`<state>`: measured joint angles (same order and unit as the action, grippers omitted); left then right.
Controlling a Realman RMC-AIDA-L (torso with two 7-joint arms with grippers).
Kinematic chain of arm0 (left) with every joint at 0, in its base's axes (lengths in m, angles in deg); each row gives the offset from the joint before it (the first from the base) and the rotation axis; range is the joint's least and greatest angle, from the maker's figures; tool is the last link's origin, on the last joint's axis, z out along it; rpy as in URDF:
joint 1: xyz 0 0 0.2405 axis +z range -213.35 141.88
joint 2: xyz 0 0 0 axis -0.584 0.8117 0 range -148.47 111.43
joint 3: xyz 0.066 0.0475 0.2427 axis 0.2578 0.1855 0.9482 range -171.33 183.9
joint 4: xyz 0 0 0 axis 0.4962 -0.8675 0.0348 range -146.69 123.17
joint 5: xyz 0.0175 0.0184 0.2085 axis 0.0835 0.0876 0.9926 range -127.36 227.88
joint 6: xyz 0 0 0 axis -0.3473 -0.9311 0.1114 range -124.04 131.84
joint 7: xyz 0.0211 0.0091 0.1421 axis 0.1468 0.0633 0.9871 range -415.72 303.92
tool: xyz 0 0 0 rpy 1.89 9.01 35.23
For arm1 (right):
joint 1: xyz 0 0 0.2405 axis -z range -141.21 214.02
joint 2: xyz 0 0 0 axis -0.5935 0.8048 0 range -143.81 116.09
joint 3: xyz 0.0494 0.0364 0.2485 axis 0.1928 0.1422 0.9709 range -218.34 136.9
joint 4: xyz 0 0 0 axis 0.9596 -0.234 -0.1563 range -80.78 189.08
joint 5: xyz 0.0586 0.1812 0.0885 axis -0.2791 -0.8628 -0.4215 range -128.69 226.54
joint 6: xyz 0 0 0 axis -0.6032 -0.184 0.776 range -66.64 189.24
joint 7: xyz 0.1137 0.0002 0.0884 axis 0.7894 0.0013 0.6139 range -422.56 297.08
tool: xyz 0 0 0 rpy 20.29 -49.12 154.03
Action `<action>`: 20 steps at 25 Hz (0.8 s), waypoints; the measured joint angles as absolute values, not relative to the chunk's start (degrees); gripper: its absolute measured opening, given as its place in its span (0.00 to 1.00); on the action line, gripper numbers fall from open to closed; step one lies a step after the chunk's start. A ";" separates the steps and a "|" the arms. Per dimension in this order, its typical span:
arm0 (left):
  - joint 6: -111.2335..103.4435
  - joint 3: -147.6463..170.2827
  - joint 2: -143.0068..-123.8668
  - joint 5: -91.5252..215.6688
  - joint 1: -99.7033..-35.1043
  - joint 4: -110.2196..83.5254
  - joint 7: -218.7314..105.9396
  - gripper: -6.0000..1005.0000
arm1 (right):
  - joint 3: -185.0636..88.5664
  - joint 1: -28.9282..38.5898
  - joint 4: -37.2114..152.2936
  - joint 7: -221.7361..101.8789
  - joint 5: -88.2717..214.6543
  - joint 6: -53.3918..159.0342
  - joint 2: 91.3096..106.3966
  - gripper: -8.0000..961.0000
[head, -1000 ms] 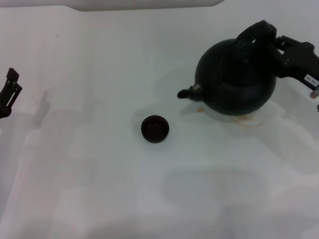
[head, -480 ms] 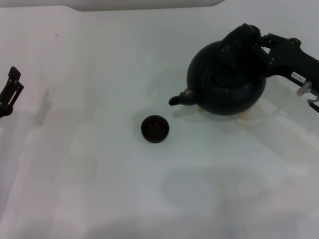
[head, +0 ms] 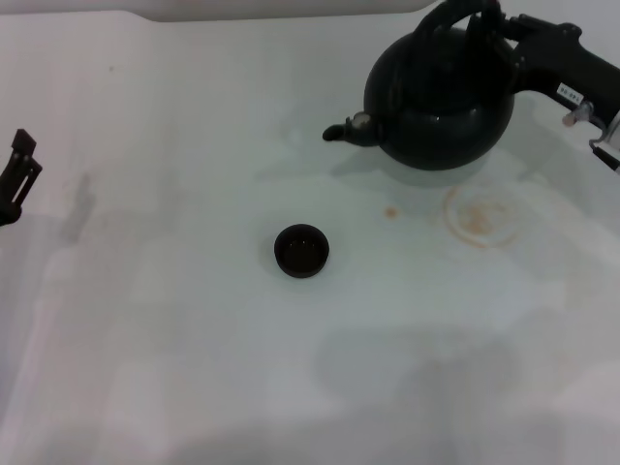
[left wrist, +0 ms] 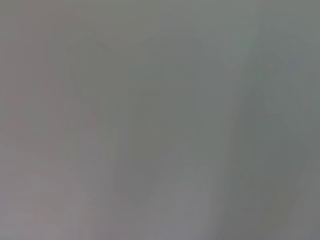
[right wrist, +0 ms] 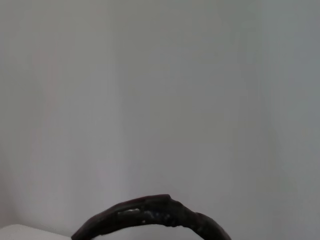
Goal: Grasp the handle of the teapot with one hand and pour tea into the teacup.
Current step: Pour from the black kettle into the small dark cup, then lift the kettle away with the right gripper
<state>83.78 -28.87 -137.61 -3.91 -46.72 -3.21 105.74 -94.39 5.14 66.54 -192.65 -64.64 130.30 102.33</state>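
The round matte black teapot (head: pixel 441 102) hangs in the air at the far right of the head view, spout (head: pixel 341 130) pointing left. My right gripper (head: pixel 494 24) is shut on its arched black handle (head: pixel 455 12), which also shows as a dark arc in the right wrist view (right wrist: pixel 150 220). The small dark teacup (head: pixel 301 251) stands on the white table near the middle, well to the front left of the spout. My left gripper (head: pixel 17 174) is parked at the left edge, away from both. The left wrist view shows only blank grey.
A brownish ring stain (head: pixel 480 218) and a small spot (head: pixel 391 210) mark the white table (head: pixel 194 339) where the teapot stood. A pale raised edge (head: pixel 281 8) runs along the back of the table.
The right gripper has lifted the teapot off the table and carried it up and back, uncovering the ring stain. The cup and the left arm have not moved.
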 joint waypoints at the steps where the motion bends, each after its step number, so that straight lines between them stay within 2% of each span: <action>1: 83.70 -28.87 -137.61 -3.99 -46.72 -3.22 105.74 0.89 | -94.58 5.07 66.70 -192.33 -64.80 129.48 102.33 0.20; 20: 83.41 -28.87 -137.52 -4.41 -47.43 -3.23 105.73 0.89 | -94.41 9.34 66.85 -191.98 -67.97 129.54 102.14 0.20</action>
<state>83.41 -28.87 -137.52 -4.41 -47.43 -3.23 105.73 -94.41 9.34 66.85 -191.98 -67.97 129.54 102.14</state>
